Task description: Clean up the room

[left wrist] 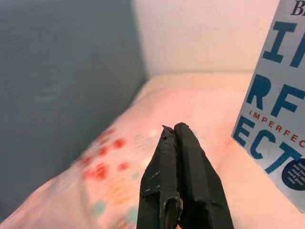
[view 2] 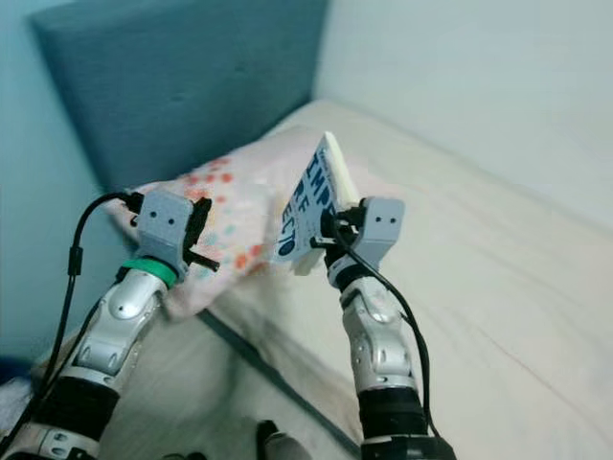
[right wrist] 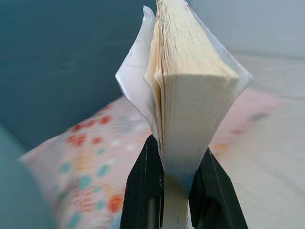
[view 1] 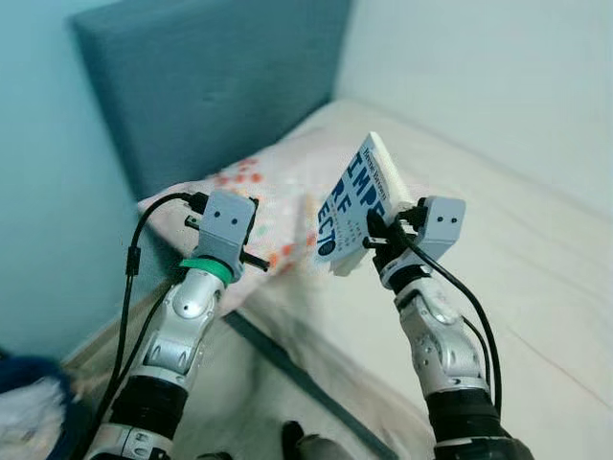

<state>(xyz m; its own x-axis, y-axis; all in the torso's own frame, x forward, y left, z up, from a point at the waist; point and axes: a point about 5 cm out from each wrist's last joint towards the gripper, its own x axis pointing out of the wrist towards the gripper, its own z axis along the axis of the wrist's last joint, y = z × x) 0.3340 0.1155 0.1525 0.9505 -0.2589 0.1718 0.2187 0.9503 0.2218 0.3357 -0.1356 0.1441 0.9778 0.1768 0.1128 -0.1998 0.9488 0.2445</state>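
Blue-lettered book (view 1: pixel 356 209) stands clamped in the right end effector (right wrist: pixel 177 168), above the bed (view 1: pixel 536 268).

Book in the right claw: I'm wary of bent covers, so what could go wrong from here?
The right claw pinches the book only at its lower edge, so it may tip or slip out onto the bed. In the right wrist view the covers flare away from the pages, so they could crease if the book is set down carelessly. The left claw is shut over the pillow and gives the book no support.
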